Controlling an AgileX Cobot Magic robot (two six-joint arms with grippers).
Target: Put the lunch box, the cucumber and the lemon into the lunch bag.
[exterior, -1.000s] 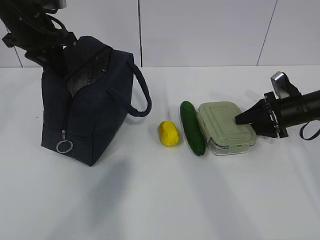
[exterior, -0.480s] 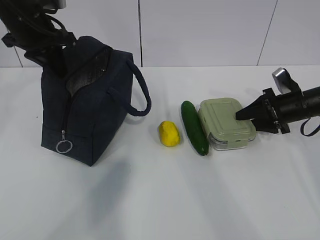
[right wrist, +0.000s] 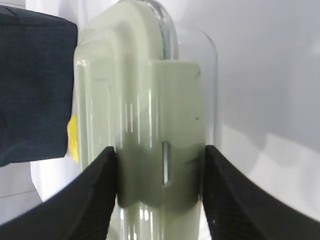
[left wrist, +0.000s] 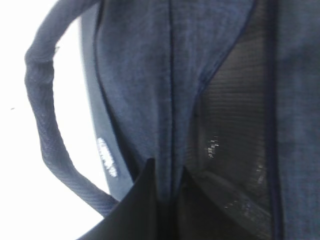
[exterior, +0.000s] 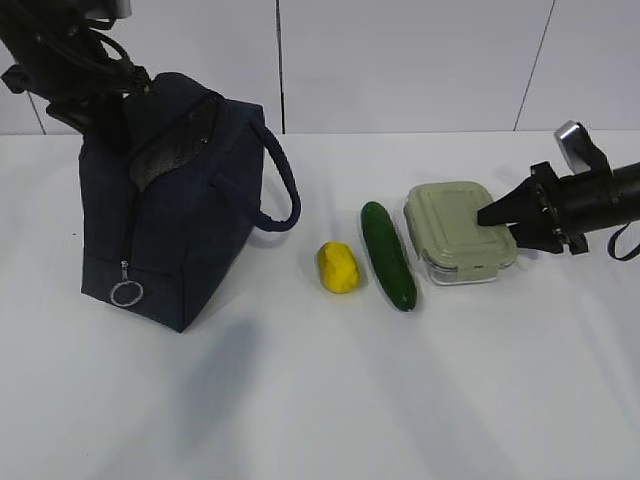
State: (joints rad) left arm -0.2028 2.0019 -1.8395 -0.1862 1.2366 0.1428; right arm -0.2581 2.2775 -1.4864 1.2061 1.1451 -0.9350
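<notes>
The navy lunch bag point(exterior: 190, 230) stands at the left with its top open. My left gripper point(exterior: 115, 98) is shut on a fold of the bag's top edge, seen close in the left wrist view point(left wrist: 170, 182). The yellow lemon point(exterior: 338, 267) and the dark green cucumber point(exterior: 387, 255) lie side by side on the table. My right gripper point(exterior: 492, 214) is shut on the right end of the lunch box point(exterior: 455, 230) and holds it slightly above the table. The right wrist view shows the fingers point(right wrist: 100, 200) clamped on the sage-green lid point(right wrist: 140, 100).
The white table point(exterior: 330, 400) stretches to a white wall behind. The bag's silver ring pull point(exterior: 126, 293) hangs at its near left corner. A loop handle point(exterior: 282, 190) sticks out toward the lemon.
My right gripper has lifted the lunch box and drawn it right, away from the cucumber. The left arm, bag, lemon and cucumber have stayed put.
</notes>
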